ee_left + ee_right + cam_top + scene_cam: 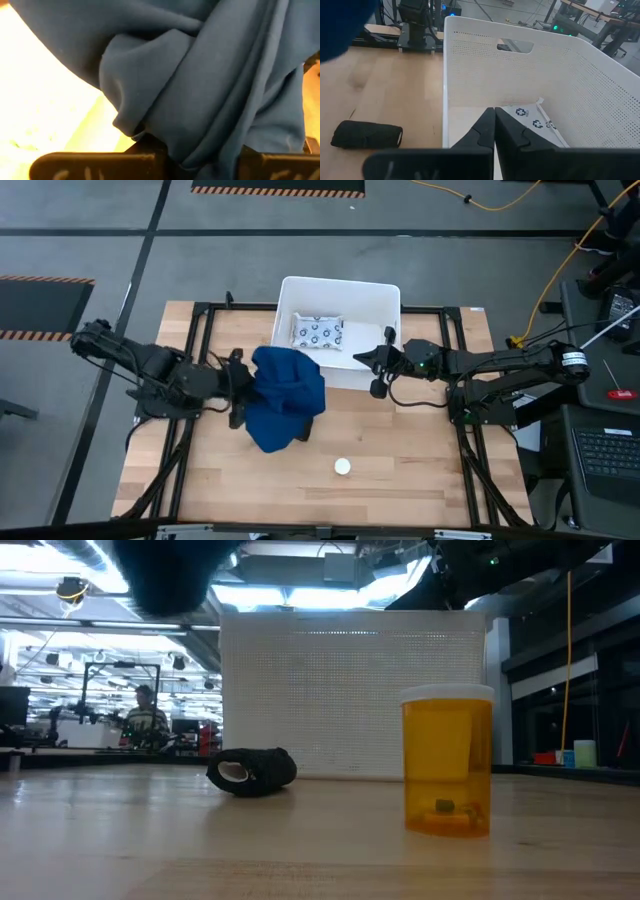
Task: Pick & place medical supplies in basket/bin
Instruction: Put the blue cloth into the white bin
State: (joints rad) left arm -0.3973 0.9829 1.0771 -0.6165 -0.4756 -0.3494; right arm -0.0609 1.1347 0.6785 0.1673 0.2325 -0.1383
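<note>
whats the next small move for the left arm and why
Probably carry the dark blue cloth over the white tub's rim, then release. The left gripper holds it lifted beside the tub, where the ringed packet already lies.

cloth (287, 395) held up beside tub (340, 295), interior open

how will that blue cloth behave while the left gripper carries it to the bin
Probably floppy: the dark blue cloth hangs in loose folds from the left gripper. Likely light for its bulk, being thin fabric. Its trailing edges may drag or catch on the rim of the white bin, so extra lift seems wise.
</note>
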